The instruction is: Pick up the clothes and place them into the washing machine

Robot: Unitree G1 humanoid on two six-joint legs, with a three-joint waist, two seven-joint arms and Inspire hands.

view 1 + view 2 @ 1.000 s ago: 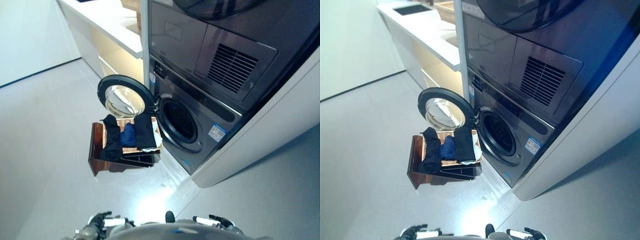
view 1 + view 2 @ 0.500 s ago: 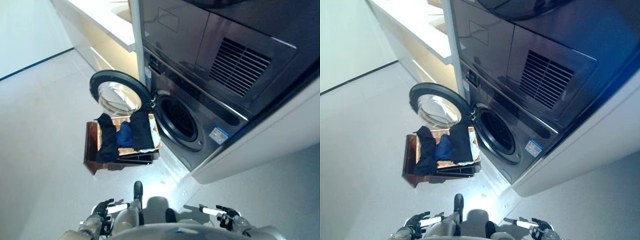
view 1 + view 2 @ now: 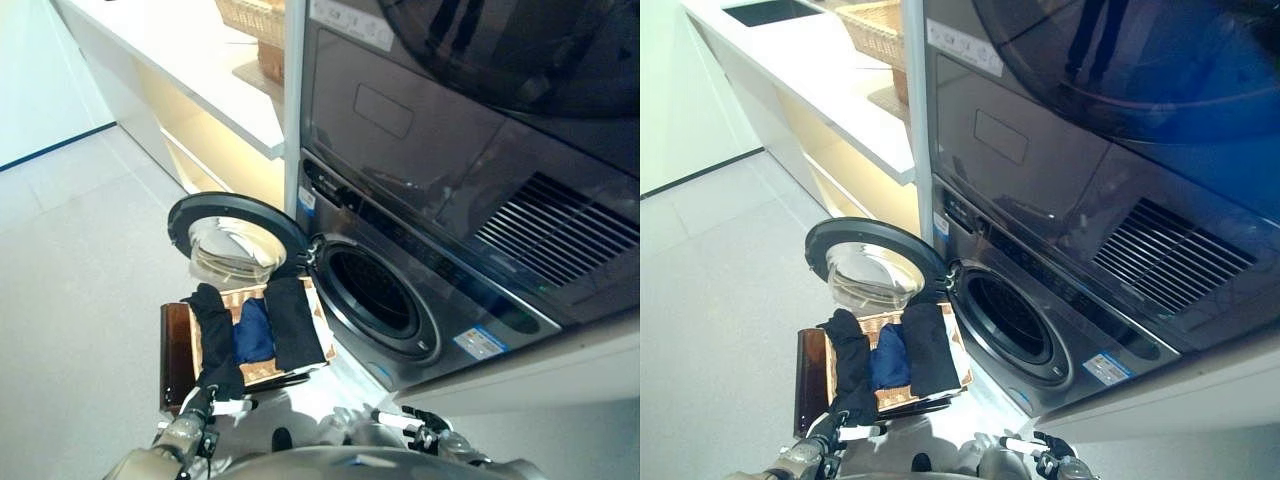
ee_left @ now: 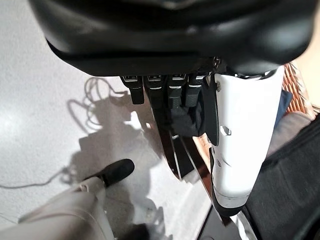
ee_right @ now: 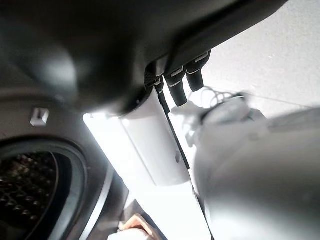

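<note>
Two black garments (image 3: 293, 325) (image 3: 215, 330) and a blue one (image 3: 255, 335) lie in the shallow wicker basket (image 3: 240, 295) on the dark brown box (image 3: 175, 345), just left of the washing machine's drum opening (image 3: 375, 295). The round door (image 3: 230, 235) stands open behind the basket. My left hand (image 3: 200, 408) hangs low in front of the box, open and empty; its fingers (image 4: 160, 95) and white-covered thumb (image 4: 240, 140) are straight. My right hand (image 3: 425, 435) hangs low before the machine, open and empty, and the drum (image 5: 25, 190) shows past it.
A second machine (image 3: 480, 90) is stacked above the washer. A white counter (image 3: 170, 50) with a wicker basket (image 3: 255, 15) on it runs along the back left. Grey floor (image 3: 80, 250) stretches to the left.
The whole picture has shifted: the camera has moved closer to the machine and basket. The clothes lie as before. Both hands stay low and empty.
</note>
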